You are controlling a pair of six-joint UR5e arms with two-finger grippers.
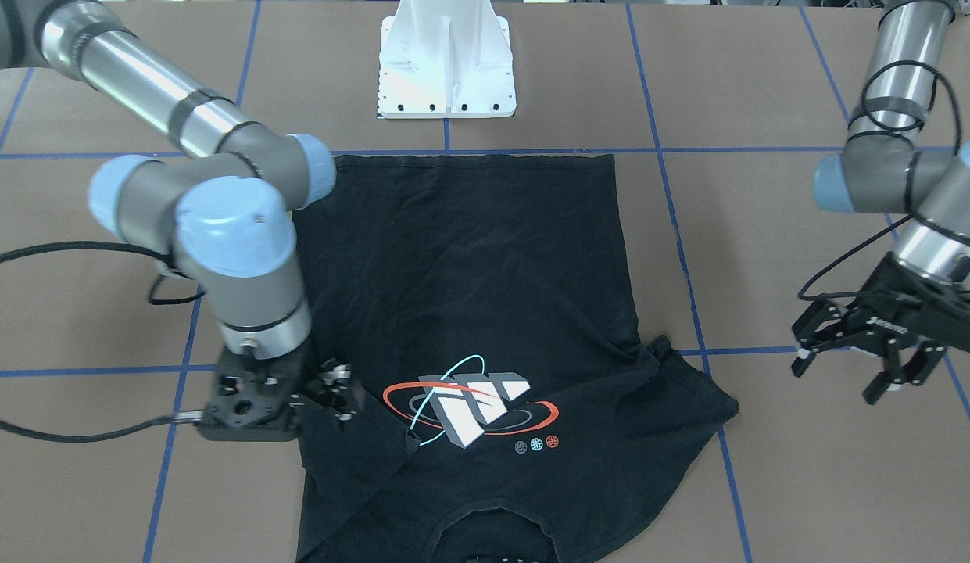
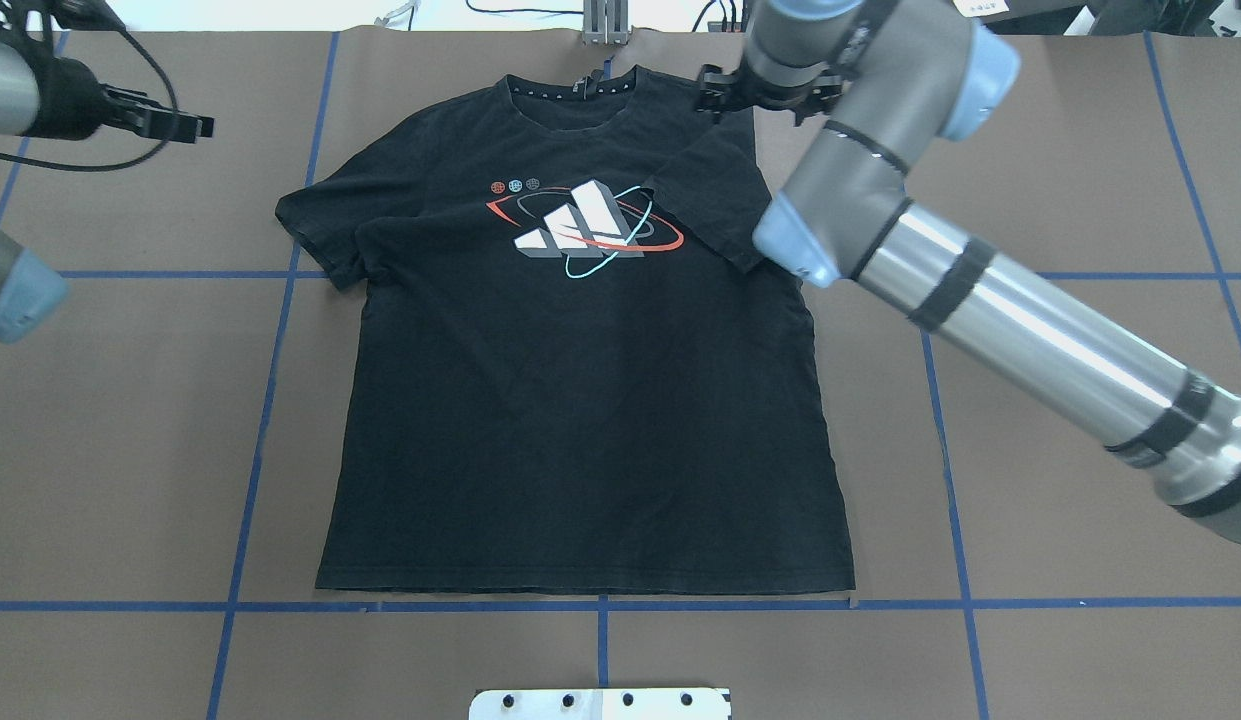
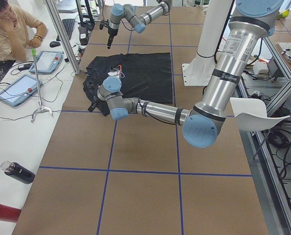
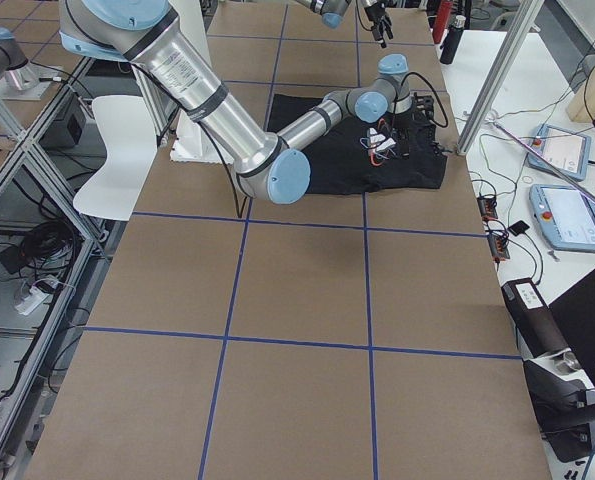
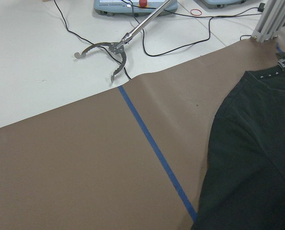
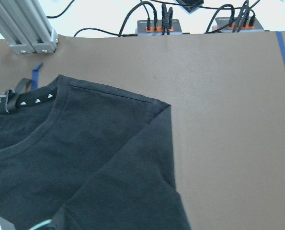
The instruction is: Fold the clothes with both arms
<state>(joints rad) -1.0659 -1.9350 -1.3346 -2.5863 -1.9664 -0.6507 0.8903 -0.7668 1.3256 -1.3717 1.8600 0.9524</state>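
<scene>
Lying with one shoulder under parted right gripper (image 1: 333, 389), T-shirt (image 1: 469, 266) clears parted left gripper (image 1: 838, 381).

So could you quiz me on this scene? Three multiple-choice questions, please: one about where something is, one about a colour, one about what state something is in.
1. Where is the left arm's tool relative to the shirt?
A) on its collar
B) above the bare table, off to its side
C) on its bottom hem

2. What colour are the tape lines on the table?
A) red
B) yellow
C) blue

3. How does the sleeve on the robot's right side lie?
A) folded in over the chest
B) spread out flat
C) tucked underneath

Answers:
1 B: the front-facing view shows it over brown table, clear of the shirt.
2 C: blue strips cross the brown surface.
3 A: the overhead view shows that sleeve lying across the shirt beside the print.
</scene>
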